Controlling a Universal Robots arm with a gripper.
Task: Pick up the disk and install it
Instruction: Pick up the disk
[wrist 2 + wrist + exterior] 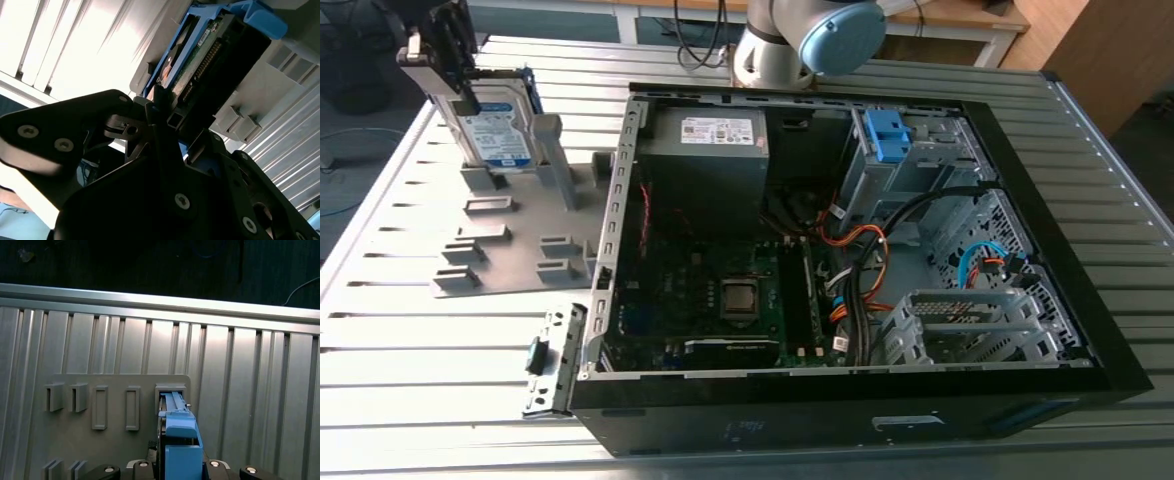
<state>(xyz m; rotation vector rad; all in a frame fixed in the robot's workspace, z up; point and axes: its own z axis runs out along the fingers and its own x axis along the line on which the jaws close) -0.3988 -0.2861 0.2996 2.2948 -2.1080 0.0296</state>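
Exterior view: the disk (500, 130) is clamped upright by the gripper (454, 95) at the grey holder (494, 250), beside the computer case (854, 230); second wrist view: fingers (160, 107) are pressed against the disk (200, 55); first wrist view: its blue bracket (180, 440) is seen at a slot (170, 390)

Blue-framed silver disk (498, 135), ribbed silver table (440, 350), black computer case (787, 425)

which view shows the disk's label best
The exterior view: the disk stands upright in the grey holder, its blue-and-white label facing the camera. The second wrist view shows its connector end and blue bracket; the first wrist view sees it edge-on.
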